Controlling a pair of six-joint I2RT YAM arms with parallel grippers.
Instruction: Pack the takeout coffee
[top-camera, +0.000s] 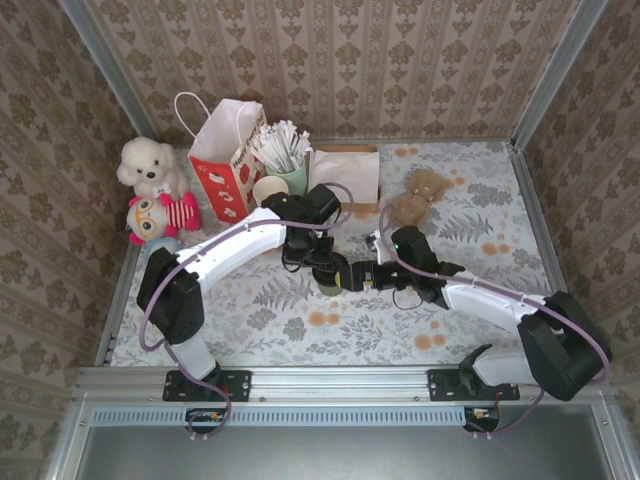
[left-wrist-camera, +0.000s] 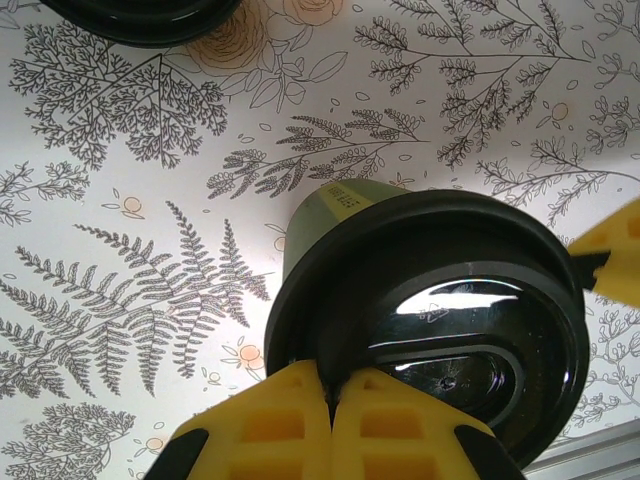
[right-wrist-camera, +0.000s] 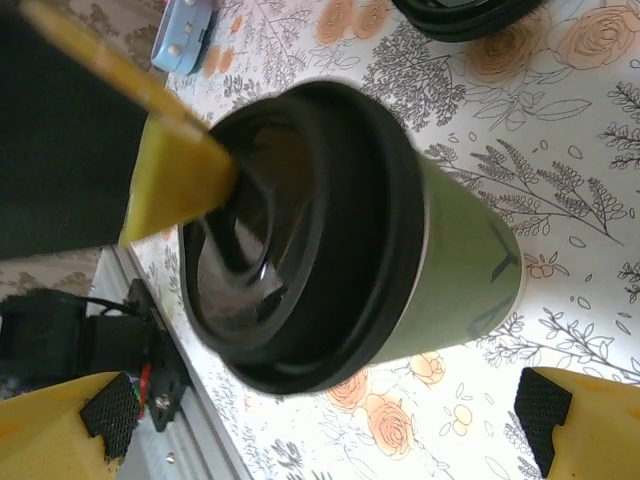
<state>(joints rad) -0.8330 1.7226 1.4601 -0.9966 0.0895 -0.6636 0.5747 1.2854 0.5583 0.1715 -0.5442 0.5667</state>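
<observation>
Takeout coffee (top-camera: 330, 280) stands on the flower-printed table (top-camera: 480, 200) near its middle, and we see the black lid (left-wrist-camera: 450, 320) seated on top of it. Our left gripper (left-wrist-camera: 330, 400) has its fingers pressed together, tips against the lid's rim. Our right gripper (right-wrist-camera: 320, 415) gapes wide, one finger on either side of the coffee.

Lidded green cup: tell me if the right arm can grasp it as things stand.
Likely yes: the right end effector is open with a finger either side of the cup. The left end effector rests on the lid, clear of the sides.
</observation>
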